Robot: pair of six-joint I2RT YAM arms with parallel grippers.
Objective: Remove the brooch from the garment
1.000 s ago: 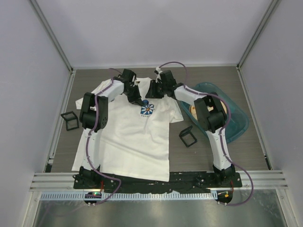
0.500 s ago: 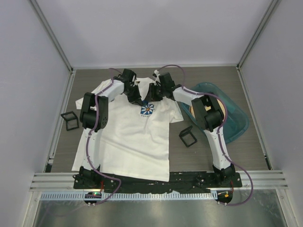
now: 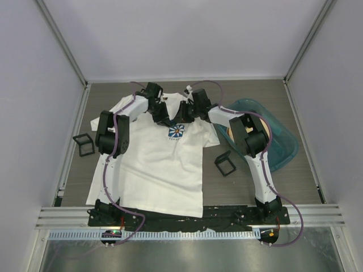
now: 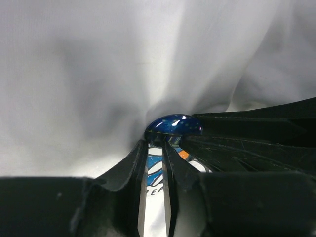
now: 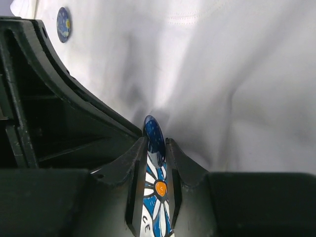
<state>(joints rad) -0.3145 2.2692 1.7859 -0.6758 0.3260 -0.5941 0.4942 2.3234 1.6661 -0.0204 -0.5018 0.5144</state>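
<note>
The garment (image 3: 159, 170) is a white T-shirt lying flat, with a blue-and-white flower print (image 3: 177, 132) on its chest. Both grippers meet just above that print. The brooch (image 4: 174, 124), a tiny glossy dark-blue disc, stands up from puckered cloth. My left gripper (image 4: 155, 144) is nearly shut, its tips pinching the cloth right under the brooch. My right gripper (image 5: 155, 143) straddles the brooch (image 5: 154, 133) edge-on, with a thin sliver of white still showing on one side. In the top view the brooch is hidden by my left gripper (image 3: 166, 120) and right gripper (image 3: 182, 116).
A teal bin (image 3: 283, 141) sits right of the shirt. One small black square frame (image 3: 84, 143) lies at the left and another (image 3: 225, 163) by the shirt's right hem. Another small round blue pin (image 5: 63, 23) shows on the shirt. Walls close three sides.
My right gripper has slid left to the brooch and its fingers have narrowed around it. My left gripper has stayed in place by the print.
</note>
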